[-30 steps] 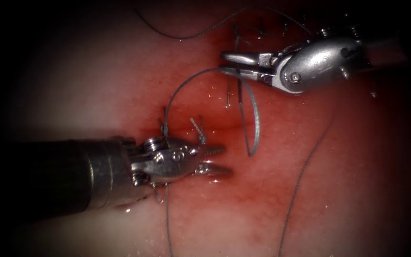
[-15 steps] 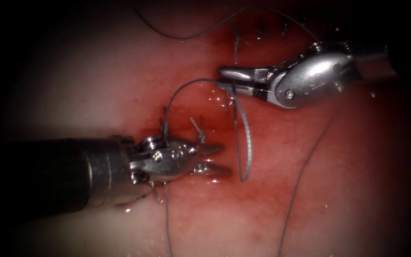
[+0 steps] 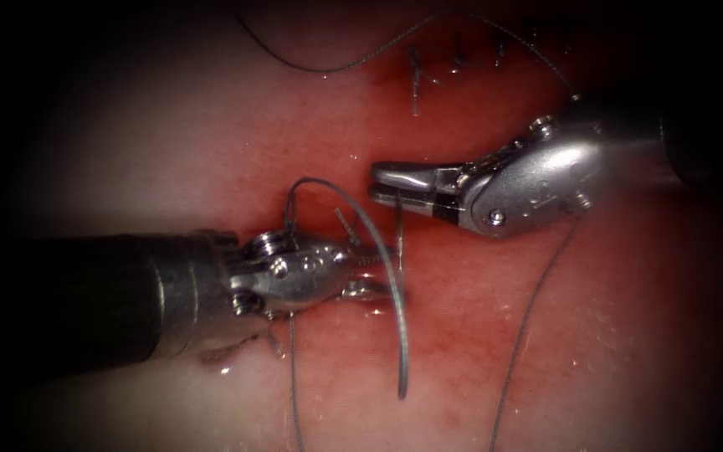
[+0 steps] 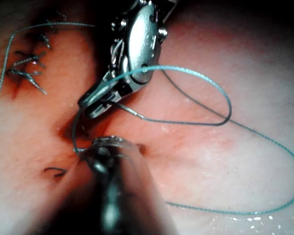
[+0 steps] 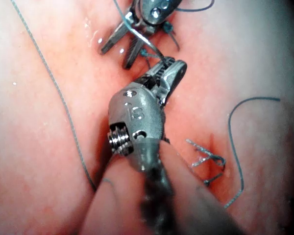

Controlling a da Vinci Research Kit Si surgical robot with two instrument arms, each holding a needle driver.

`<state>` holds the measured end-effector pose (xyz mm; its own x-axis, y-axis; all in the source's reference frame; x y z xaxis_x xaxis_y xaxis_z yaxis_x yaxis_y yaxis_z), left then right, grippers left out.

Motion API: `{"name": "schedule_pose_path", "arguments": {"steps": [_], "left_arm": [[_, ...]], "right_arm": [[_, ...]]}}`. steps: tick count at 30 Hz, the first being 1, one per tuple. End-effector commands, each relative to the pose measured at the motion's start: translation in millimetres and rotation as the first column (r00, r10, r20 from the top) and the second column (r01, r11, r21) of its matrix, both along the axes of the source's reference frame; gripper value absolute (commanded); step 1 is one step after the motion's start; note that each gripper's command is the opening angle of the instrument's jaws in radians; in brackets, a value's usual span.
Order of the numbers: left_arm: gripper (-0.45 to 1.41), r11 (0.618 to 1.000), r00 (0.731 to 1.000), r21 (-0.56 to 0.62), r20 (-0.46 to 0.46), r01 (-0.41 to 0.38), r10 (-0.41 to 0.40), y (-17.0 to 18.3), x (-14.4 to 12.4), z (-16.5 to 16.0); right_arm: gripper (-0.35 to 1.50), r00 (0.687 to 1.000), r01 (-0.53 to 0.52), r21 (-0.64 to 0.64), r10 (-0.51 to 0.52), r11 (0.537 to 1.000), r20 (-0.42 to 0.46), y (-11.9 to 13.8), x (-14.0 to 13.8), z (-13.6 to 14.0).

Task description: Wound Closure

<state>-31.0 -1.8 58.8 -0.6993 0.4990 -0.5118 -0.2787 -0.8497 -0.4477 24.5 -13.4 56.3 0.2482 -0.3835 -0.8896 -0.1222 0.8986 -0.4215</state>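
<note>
Two needle drivers meet over the cut (image 3: 428, 243) in the tissue (image 3: 211, 151). My main hazard, as I judge it, is that the needle (image 5: 143, 41) swivels or slips, since my right tool (image 3: 376, 184) grips it near one end only. The slack thread (image 3: 529, 318) could also snag on my left tool (image 3: 391, 280). My right jaws are pressed together on the needle (the exact bite point is hard to read). The needle is clear of the tissue, passing the tips of my left jaws. Those are spread and hold nothing, though whether thread brushes them I cannot tell.
</note>
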Motion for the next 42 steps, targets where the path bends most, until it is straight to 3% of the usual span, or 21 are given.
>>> {"name": "schedule_pose_path", "arguments": {"steps": [1, 10, 18, 24, 28, 34, 39, 42], "left_arm": [[0.44, 1.0, 1.0, -0.004, -0.004, 0.001, -0.001, 0.0, -0.6, 0.6], [0.41, 1.0, 1.0, -0.012, -0.014, 0.008, -0.009, -0.4, -1.3, 1.1], [0.21, 1.0, 0.998, -0.008, -0.062, -0.026, 0.026, -1.6, -1.3, 2.6], [0.01, 0.994, 0.978, 0.093, -0.192, -0.063, 0.079, -3.9, 0.1, 5.2], [0.06, 0.986, 0.957, 0.138, -0.26, -0.092, 0.126, -5.4, 1.1, 7.0], [0.12, 0.977, 0.931, 0.175, -0.319, -0.125, 0.176, -6.2, 2.7, 8.2], [0.16, 0.974, 0.927, 0.18, -0.323, -0.135, 0.188, -6.3, 3.1, 8.5], [0.16, 0.972, 0.924, 0.188, -0.326, -0.144, 0.2, -6.5, 3.4, 8.4]], "right_arm": [[-0.35, 1.0, -0.001, 0.01, 0.001, 1.0, -0.003, -0.4, 0.8, 0.9], [-0.35, 1.0, -0.012, 0.071, 0.012, 0.997, -0.003, 0.0, 0.6, 1.5], [-0.35, 0.999, -0.04, 0.159, 0.044, 0.987, -0.028, 1.1, 0.8, 1.0], [-0.35, 0.997, -0.053, 0.198, 0.061, 0.979, -0.036, 1.9, 0.8, 0.8], [-0.35, 0.998, -0.04, 0.228, 0.049, 0.973, -0.032, 2.0, 1.1, 1.1], [-0.35, 0.998, -0.035, 0.365, 0.049, 0.93, -0.03, 2.2, 1.5, 1.5], [-0.35, 0.999, -0.044, 0.53, 0.051, 0.847, 0.002, 2.4, 1.7, 2.2], [-0.35, 1.0, -0.019, 0.571, 0.011, 0.821, 0.017, 2.6, 1.6, 2.8]]}}
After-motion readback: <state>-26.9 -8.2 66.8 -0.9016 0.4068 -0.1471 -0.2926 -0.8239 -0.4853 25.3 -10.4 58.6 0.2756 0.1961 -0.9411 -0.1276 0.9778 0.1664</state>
